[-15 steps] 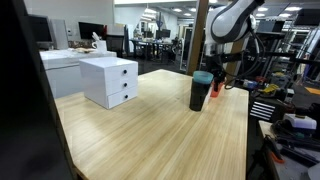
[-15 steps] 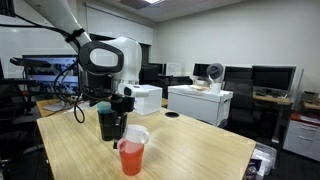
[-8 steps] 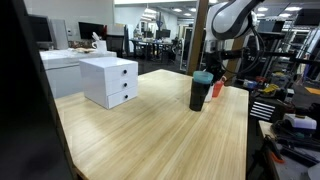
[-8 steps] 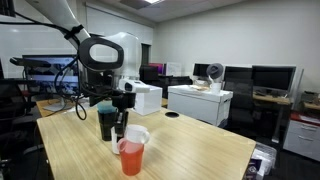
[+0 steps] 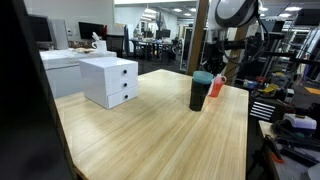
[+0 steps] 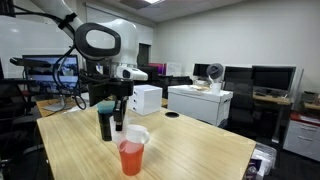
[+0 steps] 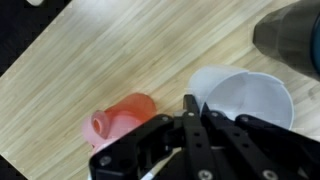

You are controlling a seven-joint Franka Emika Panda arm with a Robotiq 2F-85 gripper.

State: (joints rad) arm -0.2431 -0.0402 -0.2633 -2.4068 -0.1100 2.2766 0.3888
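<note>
My gripper [image 7: 190,103] is shut, its two fingers pressed together on the thin rim of a cup. It hangs over the wooden table [image 6: 190,145], just above and between a red-orange cup [image 7: 125,118] and a white plastic cup [image 7: 245,100]. The fingertips grip the white cup's rim. A black tumbler with a teal lid [image 6: 105,120] stands just beside the gripper [image 6: 118,122]; in the wrist view the tumbler [image 7: 290,35] is at the top right. In an exterior view the white cup [image 6: 135,134] appears to rest atop the orange cup [image 6: 131,158]. The tumbler [image 5: 201,92] partly hides the orange cup [image 5: 217,89].
A white three-drawer box [image 5: 110,81] stands on the table far from the gripper, also seen behind the arm [image 6: 146,99]. A small dark disc [image 6: 172,115] lies on the tabletop. Desks with monitors and clutter surround the table.
The jaws have closed fully. The arm has risen a little, lifting the white cup with it. The orange cup and the tumbler have not moved.
</note>
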